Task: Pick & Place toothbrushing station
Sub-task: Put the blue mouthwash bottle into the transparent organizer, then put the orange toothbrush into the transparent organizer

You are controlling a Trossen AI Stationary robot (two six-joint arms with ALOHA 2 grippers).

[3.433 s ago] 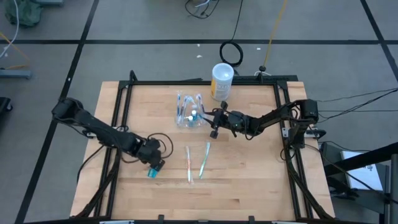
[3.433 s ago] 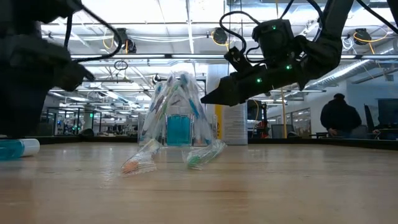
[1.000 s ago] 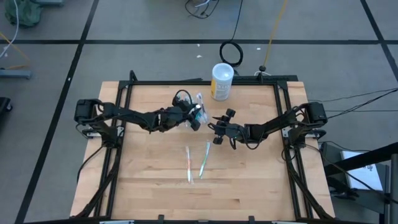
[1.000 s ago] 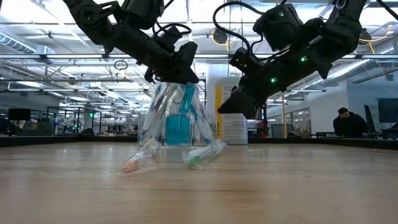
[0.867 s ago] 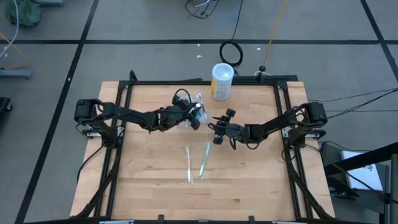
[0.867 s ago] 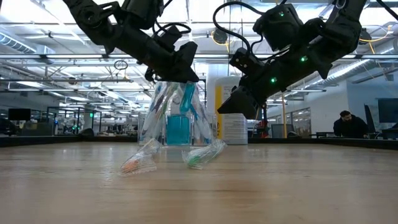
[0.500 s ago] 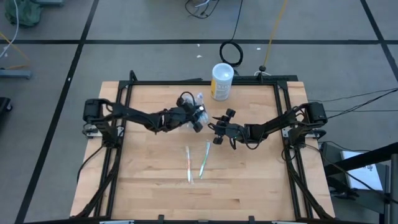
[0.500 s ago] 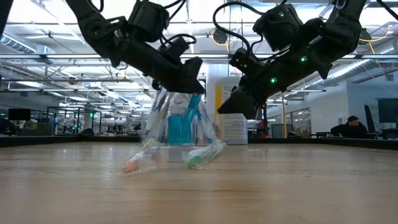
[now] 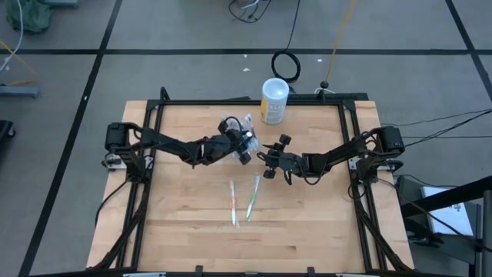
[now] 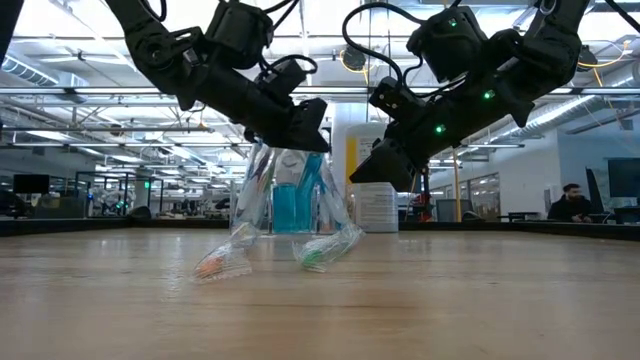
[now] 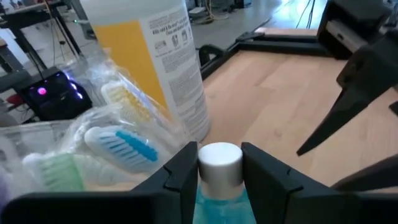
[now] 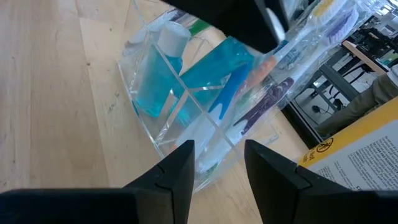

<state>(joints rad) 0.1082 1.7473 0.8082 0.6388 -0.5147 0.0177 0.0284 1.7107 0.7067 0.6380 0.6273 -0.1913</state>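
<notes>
The clear holder (image 12: pixel 180 118) stands on the table at far centre, with wrapped toothbrushes (image 11: pixel 121 146) and a teal tube (image 12: pixel 152 87) in it. My left gripper (image 9: pixel 247 149) hangs over the holder (image 10: pixel 290 205), shut on a teal tube (image 11: pixel 219 186). My right gripper (image 9: pixel 267 163) hovers open just to the holder's right, clear of the table, nothing between its fingers (image 12: pixel 177 171). Two wrapped toothbrushes (image 9: pixel 233 201) (image 9: pixel 252 196) lie flat on the table nearer the front. My left gripper pinches the teal tube at its white cap (image 11: pixel 219 160) between the two fingers, which lie along the tube. It comes slanting down from the table's left. The tube (image 10: pixel 308 175) slants down from the fingers into the holder; its lower end shows through the holder's clear wall.
A tall white canister with a yellow label (image 9: pixel 274 100) stands at the table's far edge, just behind the holder. The two grippers are close together over the holder. Bare wood lies toward the near edge (image 9: pixel 307 231), past the two loose toothbrushes.
My left gripper has risen and moved a long way over to the holder, toward the table's right, turning a lot. The teal tube it carries has been lifted over to the holder and now is more upright. My right gripper has shifted and turned a little.
</notes>
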